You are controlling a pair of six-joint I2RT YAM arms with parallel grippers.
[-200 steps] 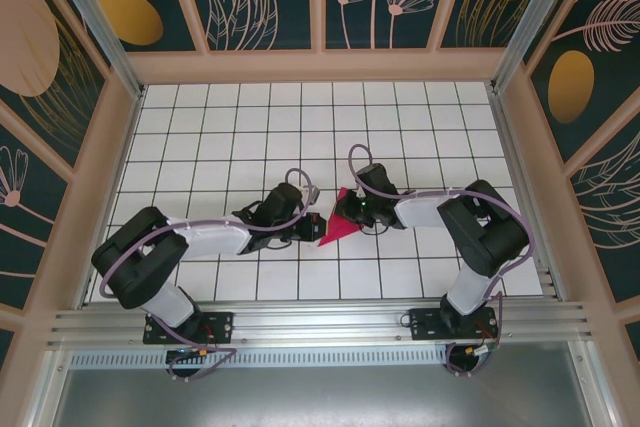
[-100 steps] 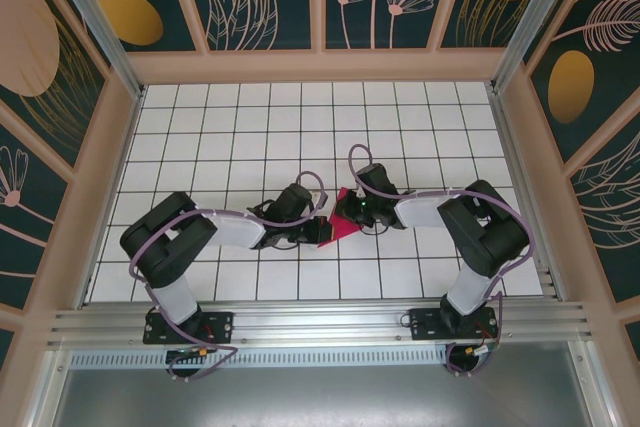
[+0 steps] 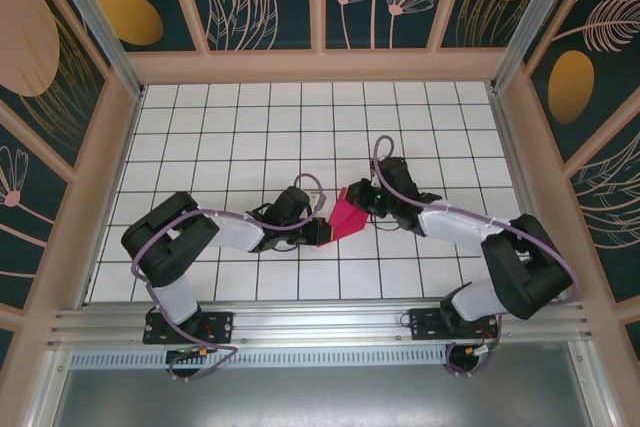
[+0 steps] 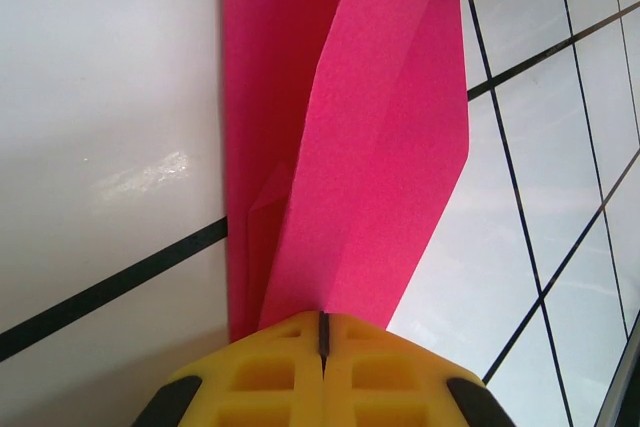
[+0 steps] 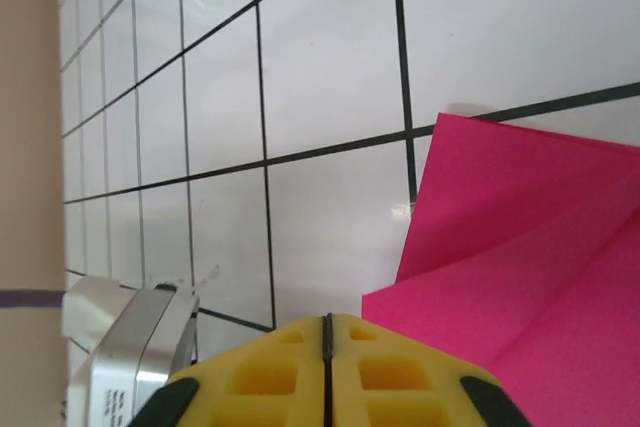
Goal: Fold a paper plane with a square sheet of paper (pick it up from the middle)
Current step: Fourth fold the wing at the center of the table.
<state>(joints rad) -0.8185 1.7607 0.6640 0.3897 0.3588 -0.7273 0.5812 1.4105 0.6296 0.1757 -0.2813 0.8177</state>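
Observation:
The square sheet of paper (image 3: 347, 217) is magenta-red and creased into a pointed, layered shape, lying mid-table between the two grippers. My left gripper (image 3: 320, 231) is at its lower-left end. In the left wrist view the yellow jaws (image 4: 322, 319) are shut, and the folded paper (image 4: 370, 147) runs out from their tip with one flap raised off the tiles. My right gripper (image 3: 362, 199) is at the paper's upper-right edge. Its jaws (image 5: 328, 319) are shut with nothing between them, and the paper (image 5: 520, 247) lies just to their right.
The white tiled table (image 3: 240, 127) is walled by a wooden frame with patterned panels. An aluminium rail (image 3: 320, 322) runs along the near edge by the arm bases. A silver metal piece (image 5: 130, 347) shows at the lower left of the right wrist view.
The right arm has swung its elbow out to the right and its gripper has drawn back to the paper's upper-right edge. The left arm's elbow came inward while its gripper stayed at the paper.

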